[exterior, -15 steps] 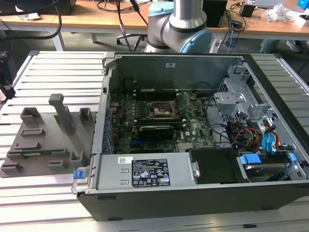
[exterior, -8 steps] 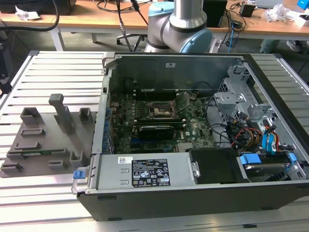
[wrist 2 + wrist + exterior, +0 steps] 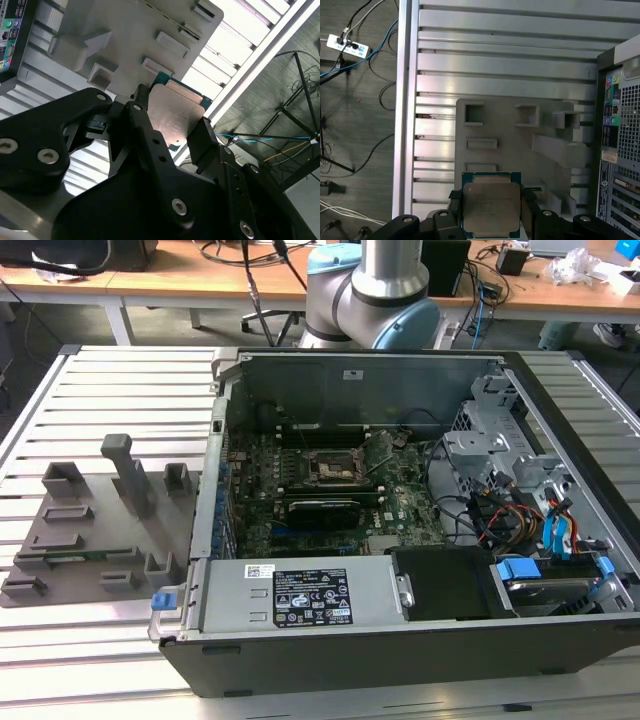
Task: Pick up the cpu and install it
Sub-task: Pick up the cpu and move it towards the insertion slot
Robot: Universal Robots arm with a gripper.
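My gripper (image 3: 491, 212) is shut on the cpu (image 3: 491, 204), a flat square chip with a silver-grey metal top and a thin green rim. Black fingers (image 3: 528, 206) press on two opposite edges. In the second wrist view the cpu (image 3: 172, 112) sits the same way in the gripper (image 3: 172, 125). It hangs well above the grey plastic tray (image 3: 505, 125), over the tray's edge nearest the table rim. In the exterior view the black socket frame (image 3: 330, 468) lies on the green motherboard inside the open computer case (image 3: 400, 360).
In the exterior view the grey tray (image 3: 90, 502) with upright blocks rests on the slatted metal table (image 3: 120, 380), left of the case. The case's rear ports (image 3: 615, 115) border the tray. Cables (image 3: 365, 45) and a power strip lie on the floor beyond the table edge.
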